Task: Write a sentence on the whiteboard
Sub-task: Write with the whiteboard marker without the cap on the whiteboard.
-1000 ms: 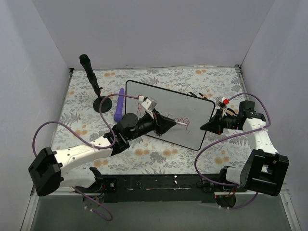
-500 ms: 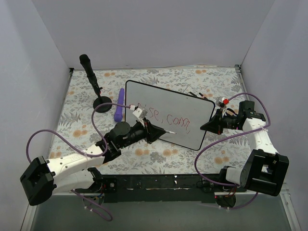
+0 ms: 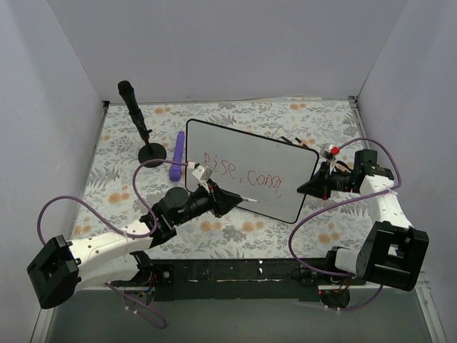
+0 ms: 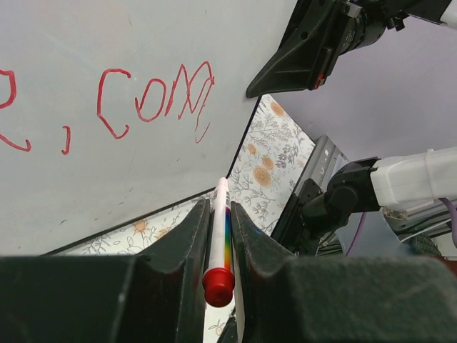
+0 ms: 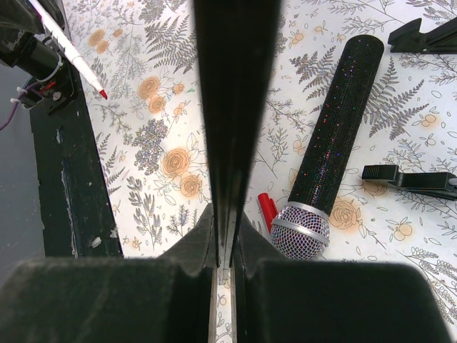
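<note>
The whiteboard [image 3: 251, 153] lies slantwise mid-table, and it also fills the upper left of the left wrist view [image 4: 107, 43]. The sentence [image 3: 243, 171] reads about "Rise, conq" in red; ", conq" shows in the left wrist view [image 4: 153, 100]. My left gripper [image 3: 238, 199] is shut on a white marker [image 4: 218, 236] with a rainbow stripe and red end. The marker tip is by the board's near rim, below the letters. My right gripper [image 3: 303, 187] is shut on the board's right edge, seen edge-on [image 5: 232, 107] between its fingers [image 5: 203, 229].
A black stand [image 3: 139, 121] and a purple object [image 3: 176, 156] lie left of the board. In the right wrist view a glittery black microphone [image 5: 328, 143], a red cap [image 5: 267, 211] and black clips [image 5: 400, 176] lie on the floral cloth [image 3: 107, 179].
My left arm has drawn back toward the near left, taking the marker to just below the letters. The red letters it covered now show. The right arm has not moved.
</note>
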